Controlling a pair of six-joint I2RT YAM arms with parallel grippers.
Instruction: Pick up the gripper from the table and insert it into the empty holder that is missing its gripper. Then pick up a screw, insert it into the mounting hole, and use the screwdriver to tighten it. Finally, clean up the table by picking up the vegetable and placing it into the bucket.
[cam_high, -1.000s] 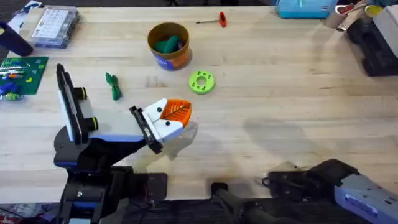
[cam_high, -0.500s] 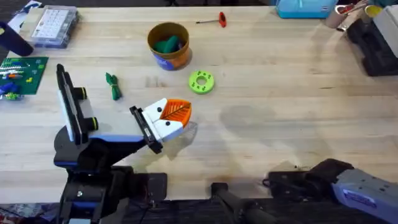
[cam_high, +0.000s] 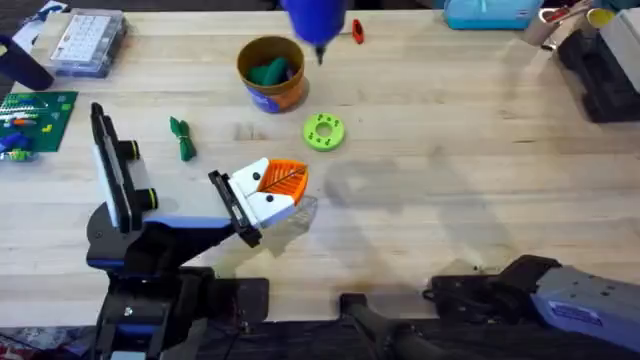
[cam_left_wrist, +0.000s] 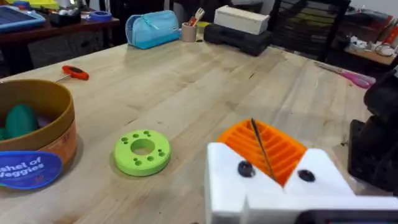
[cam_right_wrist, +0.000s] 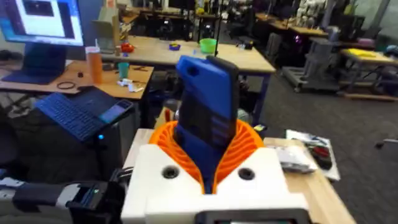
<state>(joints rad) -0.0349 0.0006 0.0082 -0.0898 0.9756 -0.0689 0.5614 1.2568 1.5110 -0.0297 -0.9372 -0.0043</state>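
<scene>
My right gripper (cam_right_wrist: 208, 155) is shut on the blue screwdriver (cam_right_wrist: 205, 118), which stands upright between its orange pads. Overhead, the screwdriver (cam_high: 314, 24) hangs large and blurred, tip down, just right of the bucket (cam_high: 270, 90). The yellow-orange bucket (cam_left_wrist: 59, 134) has a green piece inside. The dark-green knotted vegetable (cam_high: 181, 138) lies on the table left of the bucket. My left gripper (cam_high: 285, 180) is held above the table near the middle, its white fingers and orange pads closed together (cam_left_wrist: 264, 146). The screw is out of view.
A lime-green disc with holes (cam_high: 323, 131) lies right of the bucket. A black and white upright fixture with black knobs (cam_high: 115, 170) stands at the left. A red-handled tool (cam_high: 355, 31), a clear parts box (cam_high: 88, 40) and a blue pouch (cam_high: 490, 12) sit along the back.
The blue screwdriver has come into the overhead view at the top, near the bucket. The shadow on the table has drifted left. The left arm has not moved.
</scene>
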